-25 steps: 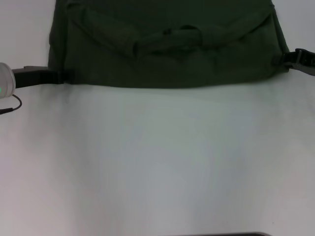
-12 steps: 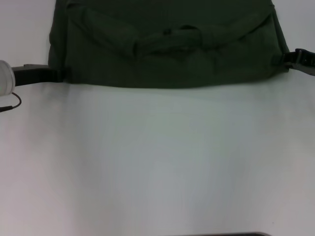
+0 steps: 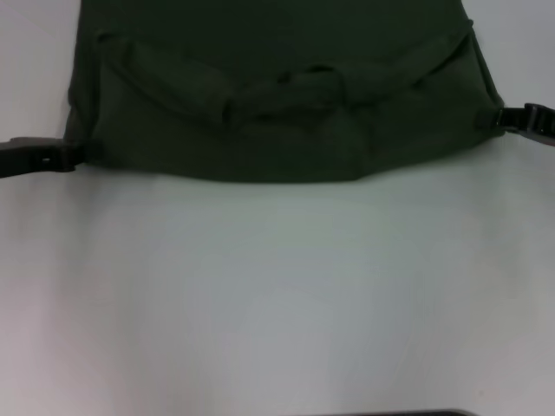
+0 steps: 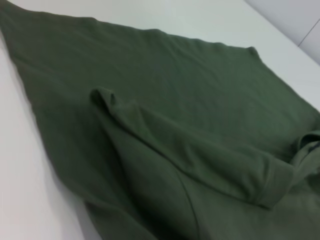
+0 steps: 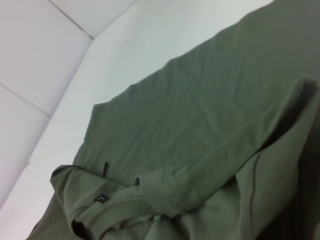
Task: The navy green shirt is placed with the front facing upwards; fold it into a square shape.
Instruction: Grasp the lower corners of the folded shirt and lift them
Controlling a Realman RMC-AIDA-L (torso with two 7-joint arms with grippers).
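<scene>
The navy green shirt (image 3: 260,130) lies across the far part of the white table (image 3: 277,295), its sleeves folded inward over the body. My left gripper (image 3: 76,155) holds the shirt's near left corner, and my right gripper (image 3: 487,118) holds the near right corner. Both are shut on the fabric just above the table. The left wrist view shows the shirt (image 4: 190,95) with one folded sleeve (image 4: 200,160). The right wrist view shows the shirt (image 5: 200,110), the collar and a small black neck label (image 5: 101,199). The chest lettering is hidden.
Bare white tabletop fills the space between the shirt's near edge and me. A dark strip (image 3: 390,412) shows at the very front edge. Pale wall panels (image 5: 35,55) stand behind the table in the right wrist view.
Both grippers have pulled toward me with the shirt's corners, so the shirt's near edge has slid closer. The left arm has drawn back to the left.
</scene>
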